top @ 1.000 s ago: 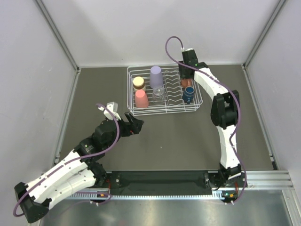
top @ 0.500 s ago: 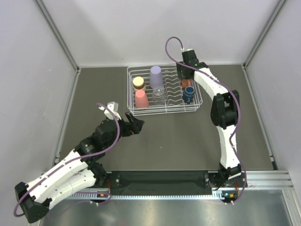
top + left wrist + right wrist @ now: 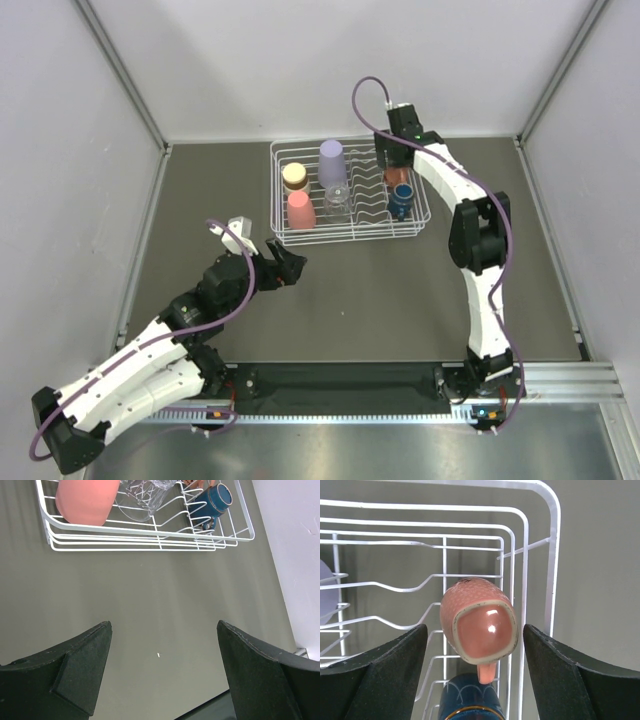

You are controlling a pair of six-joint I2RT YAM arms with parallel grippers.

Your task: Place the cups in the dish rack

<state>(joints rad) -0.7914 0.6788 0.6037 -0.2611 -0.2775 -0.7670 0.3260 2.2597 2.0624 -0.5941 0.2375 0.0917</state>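
Observation:
The white wire dish rack (image 3: 350,238) stands at the back centre. In it are a lavender tumbler (image 3: 332,163), a clear glass cup (image 3: 337,203), a pink tumbler (image 3: 300,212), a salmon-pink mug (image 3: 396,177) and a dark blue mug (image 3: 402,197). My right gripper (image 3: 393,158) hovers over the rack's far right corner, open. In the right wrist view its jaws (image 3: 474,630) stand apart on either side of the salmon-pink mug (image 3: 480,625), not touching it, with the blue mug (image 3: 470,700) just below. My left gripper (image 3: 290,265) is open and empty over bare table in front of the rack.
A cup with a pale top (image 3: 294,177) stands behind the pink tumbler. The left wrist view shows the rack's front rim (image 3: 150,530), the pink tumbler (image 3: 85,500), the clear glass cup (image 3: 142,495) and the blue mug (image 3: 215,500). Grey walls enclose the table on three sides.

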